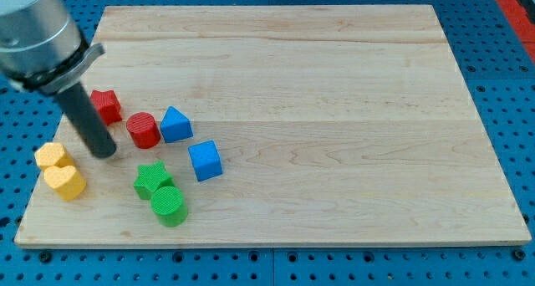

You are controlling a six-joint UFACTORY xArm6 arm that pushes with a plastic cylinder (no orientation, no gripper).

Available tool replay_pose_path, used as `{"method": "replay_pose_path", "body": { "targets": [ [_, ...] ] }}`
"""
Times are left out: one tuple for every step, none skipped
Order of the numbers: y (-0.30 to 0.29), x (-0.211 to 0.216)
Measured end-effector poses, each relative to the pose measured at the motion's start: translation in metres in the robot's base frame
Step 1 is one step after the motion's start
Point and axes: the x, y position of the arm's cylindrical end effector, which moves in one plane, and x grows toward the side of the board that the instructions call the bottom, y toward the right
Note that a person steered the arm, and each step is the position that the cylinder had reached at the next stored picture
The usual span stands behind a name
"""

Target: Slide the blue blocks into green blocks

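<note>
My tip [104,151] sits down at the view's left, planted on the wooden surface [334,110], touching no block. No fingers on this rig, just a bare rod, so nothing held.

Task pieces: blue triangular block [175,124] is right of my tip, w/ the red cylinder [144,130] wedged between them, touching or nearly touching the blue one. Blue cube [205,160] lies lower and to the right, apart from the rest. Green star block [151,179] is below the red cylinder, w/ the green cylinder [170,206] pressed against its lower right. Blue cube is near the green star, small gap between.

Other clutter: a red block [105,105], shape unclear, just above my tip, partly behind the rod. Two yellow blocks at far left, upper one [52,156] & lower one [64,182] touching, close to the surface's left edge.

Surface is pale wood planks on a blue perforated base [501,52]. All blocks crowd the lower-left quarter. Green cylinder sits close to the bottom edge.
</note>
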Motion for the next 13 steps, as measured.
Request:
{"method": "replay_pose_path", "body": {
  "targets": [
    [0.047,-0.045],
    [0.08,-0.055],
    [0.102,-0.04],
    [0.149,-0.033],
    [0.15,-0.016],
    [0.156,-0.029],
    [0.203,-0.03],
    [0.204,-0.002],
    [0.163,0.038],
    [0.169,0.02],
    [0.188,-0.006],
    [0.224,0.028],
    [0.191,0.074]
  ]
}}
